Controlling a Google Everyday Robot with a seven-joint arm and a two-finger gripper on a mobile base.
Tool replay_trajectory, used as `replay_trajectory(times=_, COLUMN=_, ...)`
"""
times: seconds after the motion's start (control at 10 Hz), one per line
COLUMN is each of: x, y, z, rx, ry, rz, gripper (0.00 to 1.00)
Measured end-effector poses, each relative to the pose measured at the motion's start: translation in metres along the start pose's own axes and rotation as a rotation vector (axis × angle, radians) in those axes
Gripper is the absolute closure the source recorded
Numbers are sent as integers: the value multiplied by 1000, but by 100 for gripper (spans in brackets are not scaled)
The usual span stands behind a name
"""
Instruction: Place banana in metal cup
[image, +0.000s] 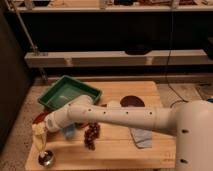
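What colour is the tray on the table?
Green tray, behind the gripper holding the banana; the camera view shows it.

The gripper (41, 131), just above the metal cup (46, 158), is too blurred to make out its fingertips where they meet the banana (39, 140). The banana's lower end hides part of the cup's rim. The white arm (125, 117) covers the middle of the table (115, 150) and is cut off at the right edge. A dark cluster (91, 135) right of the cup is a bunch of grapes.
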Motion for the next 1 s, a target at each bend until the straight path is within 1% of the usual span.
replay_trajectory(times=0.2, x=-7, y=3, z=5, rx=-10, ry=-12, rz=-4, gripper=100)
replay_trajectory(times=0.4, x=-13, y=10, z=6, rx=-5, ry=-6, rz=0, gripper=100)
replay_trajectory(times=0.5, x=-16, y=10, z=7, rx=-5, ry=-6, rz=-7, gripper=100)
replay_trajectory(times=0.6, x=-18, y=9, z=10, rx=-2, ry=-11, rz=-17, gripper=98)
replay_trajectory(times=0.8, x=-20, y=6, z=13, rx=4, ry=-15, rz=-27, gripper=82)
replay_trajectory(times=0.9, x=-20, y=5, z=15, rx=6, ry=-15, rz=-32, gripper=69)
replay_trajectory(times=1.0, x=-21, y=5, z=17, rx=8, ry=-17, rz=-34, gripper=60)
